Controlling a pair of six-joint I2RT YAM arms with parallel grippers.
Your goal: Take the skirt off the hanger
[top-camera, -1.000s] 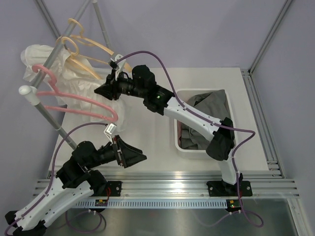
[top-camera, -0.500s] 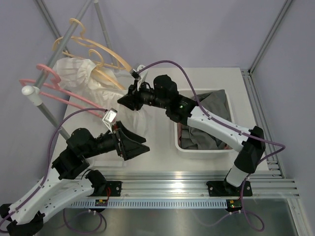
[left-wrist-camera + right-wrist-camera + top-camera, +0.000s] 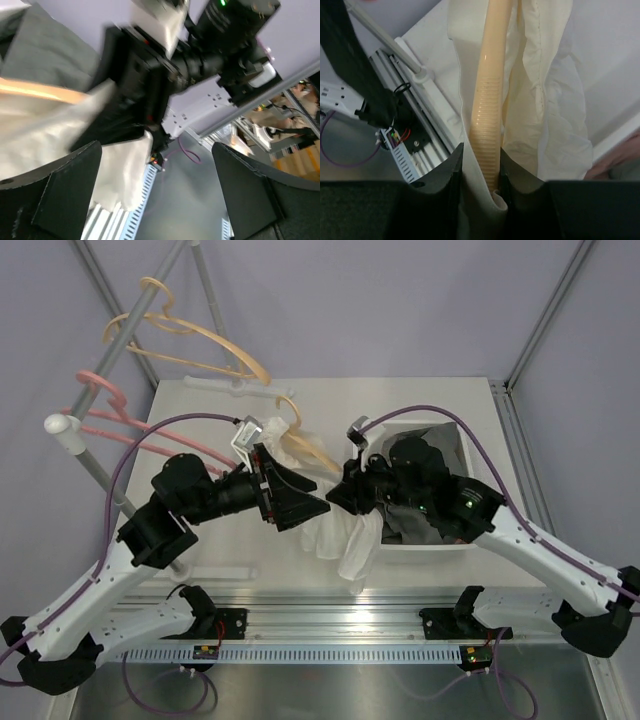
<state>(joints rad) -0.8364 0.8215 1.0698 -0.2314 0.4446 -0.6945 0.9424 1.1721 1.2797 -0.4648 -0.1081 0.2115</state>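
From where I stand, the right gripper (image 3: 481,159) has its jaws clamped on the ribbed beige hanger (image 3: 487,100), pinching a fold of the cream skirt (image 3: 540,110) along with it. The skirt is draped on that hanger and hangs down over the near edge of the bench (image 3: 440,400), just left of the white bin (image 3: 425,546) of grey clothes (image 3: 440,445). The left gripper (image 3: 303,504) faces it from close by, its jaws spread wide apart with nothing between them. Behind, a pink hanger (image 3: 105,423) and a spare tan hanger (image 3: 255,370) hang on the slanted rail (image 3: 95,470).
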